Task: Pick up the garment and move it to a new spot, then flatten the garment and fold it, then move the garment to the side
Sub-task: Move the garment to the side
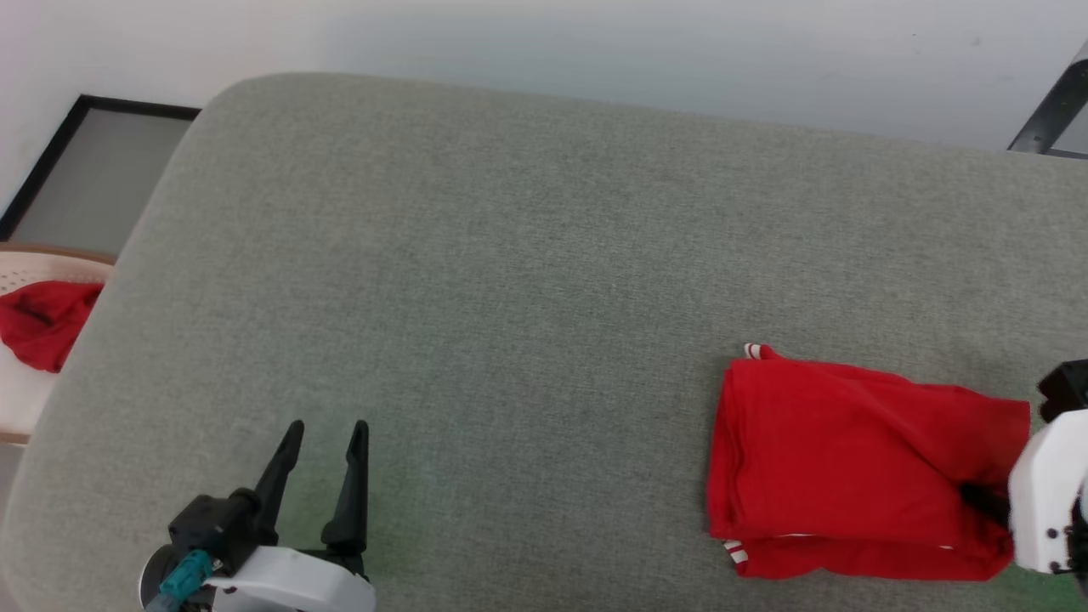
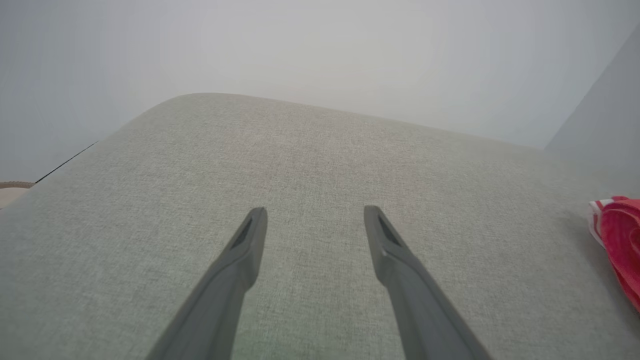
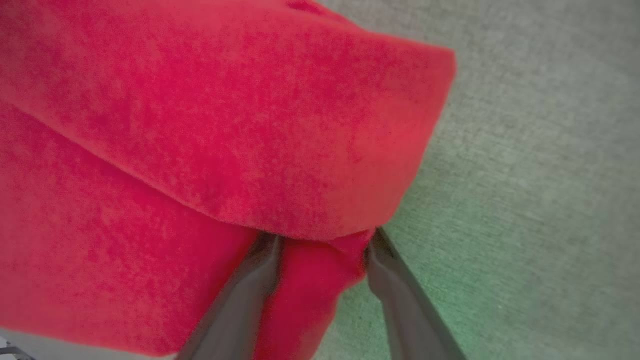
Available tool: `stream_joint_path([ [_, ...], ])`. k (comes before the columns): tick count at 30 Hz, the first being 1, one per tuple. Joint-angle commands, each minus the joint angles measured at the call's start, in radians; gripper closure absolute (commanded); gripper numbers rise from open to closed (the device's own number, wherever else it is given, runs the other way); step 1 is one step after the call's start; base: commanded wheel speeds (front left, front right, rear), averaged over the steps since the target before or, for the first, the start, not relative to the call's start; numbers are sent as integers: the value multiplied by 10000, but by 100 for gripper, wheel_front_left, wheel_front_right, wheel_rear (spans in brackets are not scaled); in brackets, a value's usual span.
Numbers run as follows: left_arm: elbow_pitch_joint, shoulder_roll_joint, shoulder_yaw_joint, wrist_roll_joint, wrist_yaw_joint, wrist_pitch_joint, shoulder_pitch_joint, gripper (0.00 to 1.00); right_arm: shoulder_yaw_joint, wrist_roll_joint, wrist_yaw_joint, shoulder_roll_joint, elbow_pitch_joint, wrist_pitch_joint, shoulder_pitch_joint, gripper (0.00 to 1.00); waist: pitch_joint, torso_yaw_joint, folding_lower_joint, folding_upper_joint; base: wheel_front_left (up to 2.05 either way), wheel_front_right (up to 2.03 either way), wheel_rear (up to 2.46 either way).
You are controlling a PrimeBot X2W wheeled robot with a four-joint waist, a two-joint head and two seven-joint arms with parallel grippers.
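Low, right pincer (image 3: 322, 236) astride garment (image 3: 200, 125) fold.

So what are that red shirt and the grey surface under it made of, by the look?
The garment: soft matte knit, perhaps cotton or polyester jersey; it folds limply and looks faintly fuzzy close up. The grey surface: woven upholstery cloth, seemingly over padding; fine flecked weave, rounded corners.

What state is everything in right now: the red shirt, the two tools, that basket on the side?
garment: folded into a flat stack on the grey cushion, striped trim peeking out at two corners
left tool: open, empty, over bare cushion
right tool: fingers either side of a fold at the garment's edge; grip unclear
red cloth: bunched up in the basket
cream basket: beside the cushion, holding the cloth
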Motion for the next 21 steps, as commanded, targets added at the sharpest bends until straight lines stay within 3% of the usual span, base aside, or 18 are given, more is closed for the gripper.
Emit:
stream_joint_path([
  [1, 45, -31, 8, 69, -60, -70, -131, 0, 453, 93, -9, 506, 313, -111, 188, 100, -35, -136, 0, -1, 0, 0, 0],
  [7, -7, -114, 1, 157, -115, -79, -280, 0, 200, 316, -13, 428, 146, -923, -206, 100, -23, -706, 0, -1, 0, 0, 0],
  [15, -145, -112, -5, 274, -157, -69, -380, 0, -888, 303, -12, -229, 222, -2152, -421, 100, 107, -1727, 0, -1, 0, 0, 0],
  [21, -307, 7, -48, 393, -206, -69, -569, 0, -1757, 144, -12, -862, 637, -2489, -594, 100, 241, -2245, 0, -1, 0, 0, 0],
])
